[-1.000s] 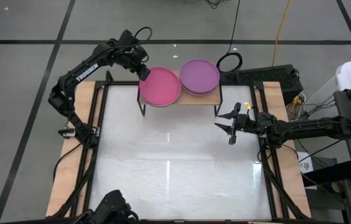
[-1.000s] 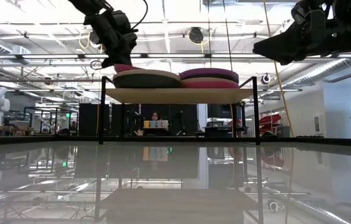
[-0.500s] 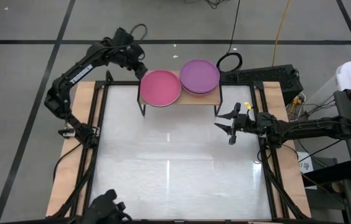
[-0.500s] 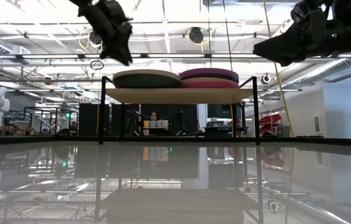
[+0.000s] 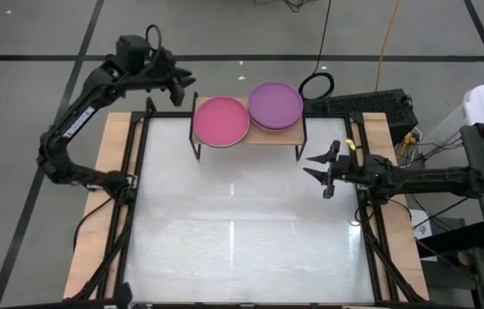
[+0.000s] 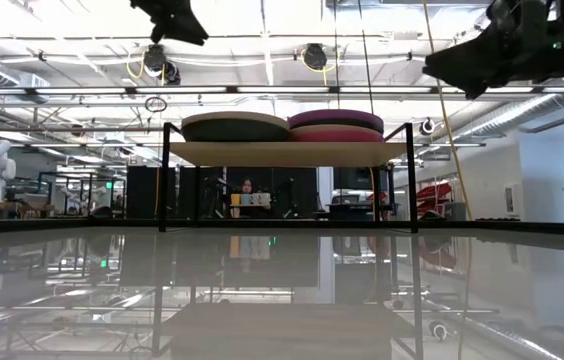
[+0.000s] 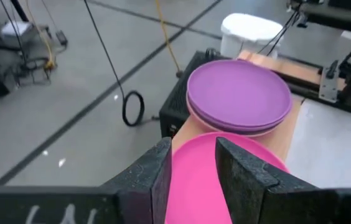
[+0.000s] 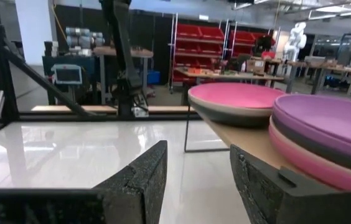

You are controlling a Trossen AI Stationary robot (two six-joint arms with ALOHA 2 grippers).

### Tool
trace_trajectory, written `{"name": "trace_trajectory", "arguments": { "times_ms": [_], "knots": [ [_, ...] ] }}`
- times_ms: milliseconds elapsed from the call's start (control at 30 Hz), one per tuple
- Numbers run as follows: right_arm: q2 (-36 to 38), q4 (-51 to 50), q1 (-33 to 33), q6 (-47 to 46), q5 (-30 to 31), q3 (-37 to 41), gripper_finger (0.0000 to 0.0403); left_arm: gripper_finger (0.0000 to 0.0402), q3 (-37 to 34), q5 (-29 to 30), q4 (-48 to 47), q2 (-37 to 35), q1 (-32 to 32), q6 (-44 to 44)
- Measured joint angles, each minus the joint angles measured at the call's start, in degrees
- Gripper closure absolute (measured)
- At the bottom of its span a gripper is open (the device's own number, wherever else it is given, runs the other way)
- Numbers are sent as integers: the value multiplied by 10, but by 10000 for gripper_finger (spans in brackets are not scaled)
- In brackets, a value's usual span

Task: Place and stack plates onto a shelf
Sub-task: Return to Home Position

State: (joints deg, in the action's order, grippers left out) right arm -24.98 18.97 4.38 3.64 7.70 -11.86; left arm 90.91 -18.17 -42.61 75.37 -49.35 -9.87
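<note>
The light-wood shelf point(image 5: 263, 136) stands on thin black legs at the table's far middle. On its left half a magenta plate point(image 5: 220, 119) lies flat on top of a darker plate point(image 8: 228, 114). On its right half a purple plate point(image 5: 275, 105) tops a second stack with a pink plate point(image 8: 312, 163) at the bottom. My left gripper point(image 5: 180, 86) hangs open in the air, up and to the left of the magenta plate point(image 7: 225, 186), touching nothing. My right gripper point(image 5: 311, 167) hovers open above the table, near and right of the shelf.
A black cable loop point(image 5: 316, 85) and a dark box point(image 5: 371, 105) lie behind the shelf's right end. Wooden boards and black rails point(image 5: 139, 172) frame the glossy white tabletop point(image 5: 242, 232). The room beyond shows in the low view, with a person point(image 6: 249, 190) far behind the shelf.
My left gripper has left the magenta plate's far-left rim and drawn up and away toward the table's far left corner. The plate's raised left edge has dropped, so it now lies flat on its stack. My right gripper has shifted slightly right.
</note>
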Motion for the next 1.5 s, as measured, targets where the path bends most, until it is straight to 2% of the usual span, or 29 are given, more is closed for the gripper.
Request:
{"name": "trace_trajectory", "arguments": {
  "times_ms": [133,267,700,900,1167,1500],
  "knots": [
    [36,-39,0,-8,0,0,248,273,-52,0,46,-40,0,8],
    [67,-66,0,-10,0,0,248,273,-136,0,118,-88,3,14],
    [143,-139,0,-6,0,0,248,273,-460,-34,433,-283,36,95],
    [148,-140,0,-19,0,0,248,273,-607,-34,597,-337,62,127],
    [148,-140,0,-14,-1,0,248,273,-728,-34,757,-373,67,159],
    [191,-168,0,2,-2,0,248,273,-821,-33,836,-413,66,181]
  ]
}}
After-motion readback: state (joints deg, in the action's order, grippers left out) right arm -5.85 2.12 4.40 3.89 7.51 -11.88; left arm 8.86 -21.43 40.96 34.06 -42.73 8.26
